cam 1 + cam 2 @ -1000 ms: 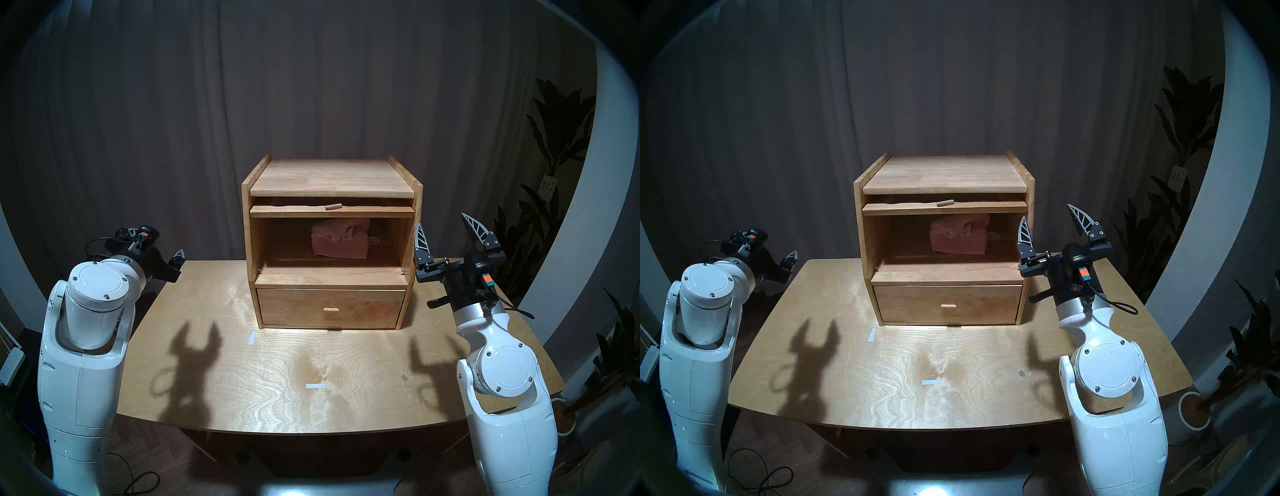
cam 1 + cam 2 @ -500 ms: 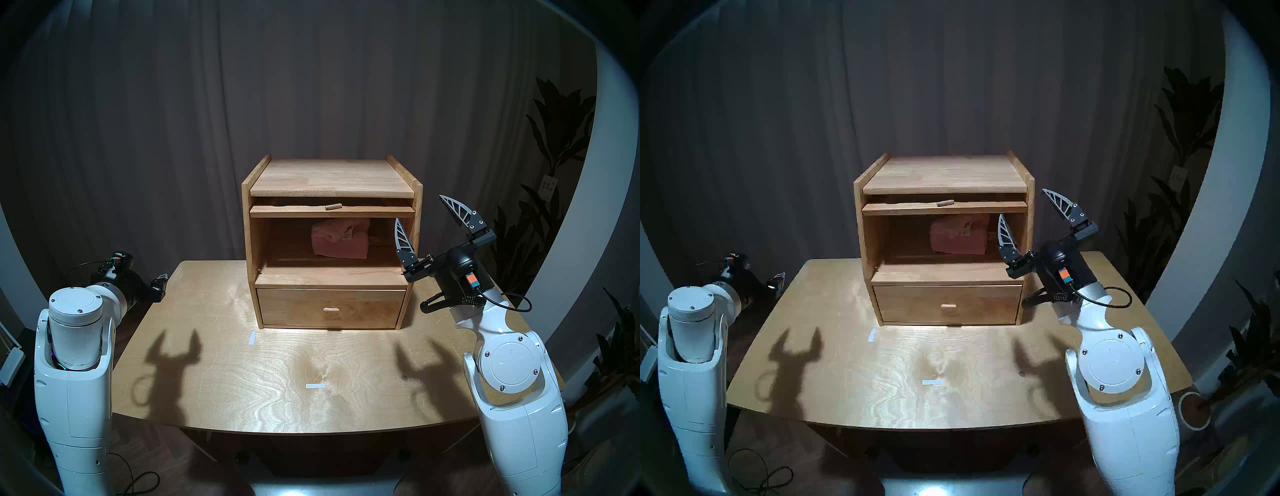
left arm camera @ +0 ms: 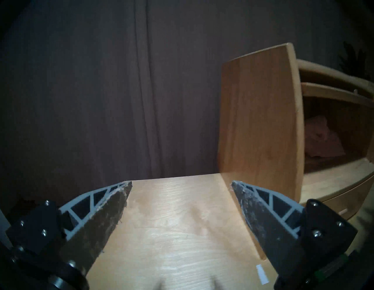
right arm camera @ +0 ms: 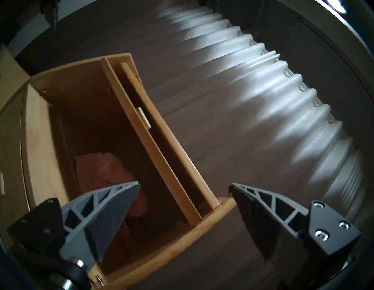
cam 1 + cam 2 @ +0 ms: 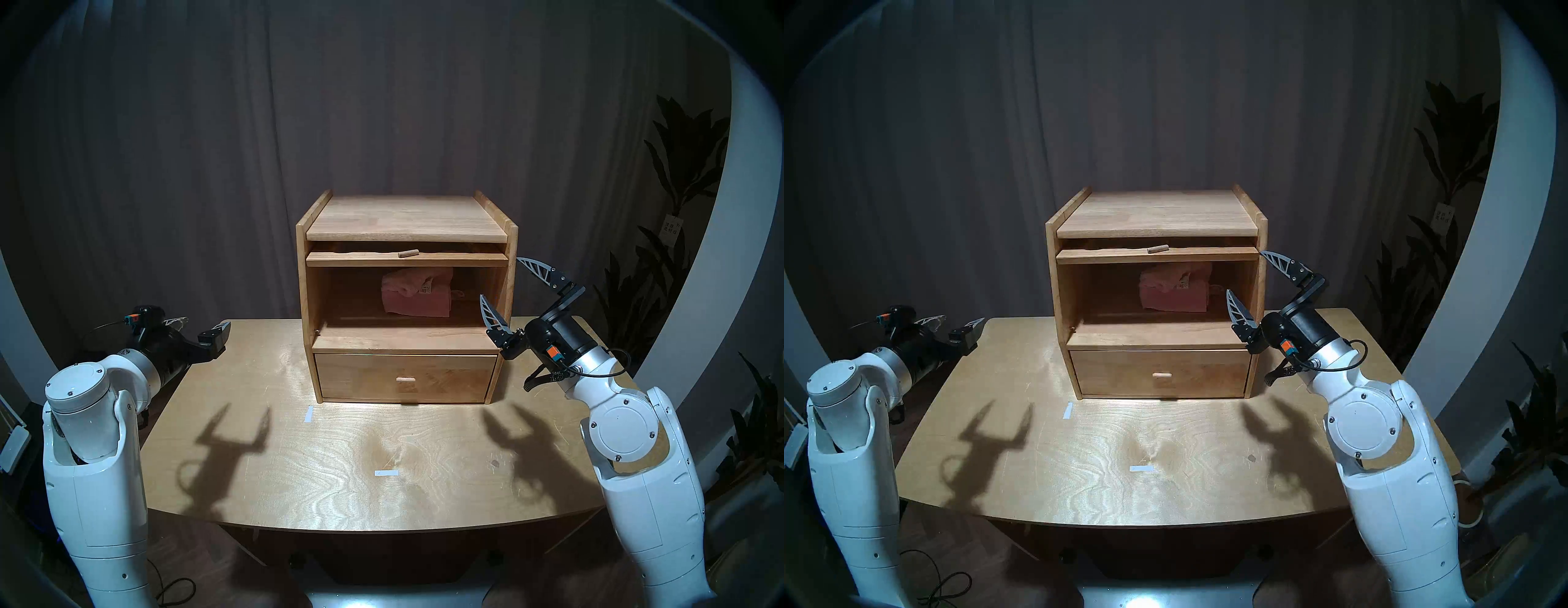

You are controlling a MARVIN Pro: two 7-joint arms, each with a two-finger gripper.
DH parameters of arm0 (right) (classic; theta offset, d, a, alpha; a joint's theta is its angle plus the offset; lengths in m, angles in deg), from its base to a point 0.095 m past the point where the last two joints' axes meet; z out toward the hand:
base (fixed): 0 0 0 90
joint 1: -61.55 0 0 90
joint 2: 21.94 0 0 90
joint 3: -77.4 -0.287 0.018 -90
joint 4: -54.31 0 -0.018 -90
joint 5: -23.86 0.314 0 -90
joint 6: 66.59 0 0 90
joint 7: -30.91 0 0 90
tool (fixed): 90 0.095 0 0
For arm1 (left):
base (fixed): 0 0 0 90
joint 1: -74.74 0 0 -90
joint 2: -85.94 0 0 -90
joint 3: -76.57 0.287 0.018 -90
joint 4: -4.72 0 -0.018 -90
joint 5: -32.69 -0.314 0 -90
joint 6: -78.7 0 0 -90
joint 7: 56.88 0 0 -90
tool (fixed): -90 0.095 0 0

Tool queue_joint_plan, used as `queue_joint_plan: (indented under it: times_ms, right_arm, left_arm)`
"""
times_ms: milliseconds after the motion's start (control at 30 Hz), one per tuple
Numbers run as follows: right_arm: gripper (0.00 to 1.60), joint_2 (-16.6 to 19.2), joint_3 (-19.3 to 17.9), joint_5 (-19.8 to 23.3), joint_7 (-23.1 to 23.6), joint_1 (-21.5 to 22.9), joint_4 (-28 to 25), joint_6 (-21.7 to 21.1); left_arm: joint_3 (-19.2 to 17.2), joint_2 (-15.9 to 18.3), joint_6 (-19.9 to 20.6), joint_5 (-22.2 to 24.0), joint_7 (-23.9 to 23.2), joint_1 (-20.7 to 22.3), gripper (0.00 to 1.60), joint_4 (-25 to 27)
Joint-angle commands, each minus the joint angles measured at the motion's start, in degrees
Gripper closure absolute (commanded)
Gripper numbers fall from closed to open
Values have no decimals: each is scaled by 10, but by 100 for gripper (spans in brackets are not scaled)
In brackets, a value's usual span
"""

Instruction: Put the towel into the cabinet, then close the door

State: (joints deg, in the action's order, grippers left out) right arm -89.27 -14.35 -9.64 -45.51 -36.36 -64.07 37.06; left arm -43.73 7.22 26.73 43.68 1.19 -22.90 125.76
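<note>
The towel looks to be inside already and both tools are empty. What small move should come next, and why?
Probably bring the right tool, open and empty beside the cabinet, up to the peg handle of the door. The towel already lies in the open compartment, while the door is slid back under the top, only its front edge showing. The left tool hangs open farther off.
</note>
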Motion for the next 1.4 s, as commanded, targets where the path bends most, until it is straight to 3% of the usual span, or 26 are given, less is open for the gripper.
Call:
queue_joint_plan:
  times_ms: [0, 167, 267, 367, 500, 633, 867, 933, 967, 1367]
  right_arm:
    - [0, 35, 14, -48, 10, 51, 6, 21]
    - [0, 49, 40, -97, 22, 96, 27, 39]
    - [0, 51, 46, -111, 22, 102, 30, 44]
    - [0, 53, 61, -138, 24, 134, 46, 53]
    - [0, 53, 67, -158, 20, 141, 51, 60]
    - [0, 46, 80, -188, 8, 169, 73, 67]
    - [0, 31, 99, -223, -18, 211, 112, 79]
    - [0, 26, 98, -231, -26, 209, 114, 81]
    - [0, 25, 106, -237, -32, 227, 129, 84]
    - [0, 3, 141, -297, -113, 273, 207, 111]
  left_arm:
    - [-11, -24, -31, 61, -49, 8, 0, 7]
    - [-17, -13, -57, 103, -114, -2, 0, -3]
    - [-15, -4, -67, 112, -130, -8, 0, -9]
    - [-19, 17, -91, 122, -180, -16, 0, -21]
    - [-20, 27, -111, 134, -199, -21, 0, -31]
    - [-27, 43, -151, 151, -251, -23, 0, -57]
    - [-42, 50, -218, 140, -290, -7, 0, -85]
    - [-43, 50, -222, 135, -295, -4, 0, -83]
    - [-42, 50, -245, 136, -301, -3, 0, -88]
    - [-41, 51, -350, 143, -355, 10, 0, -130]
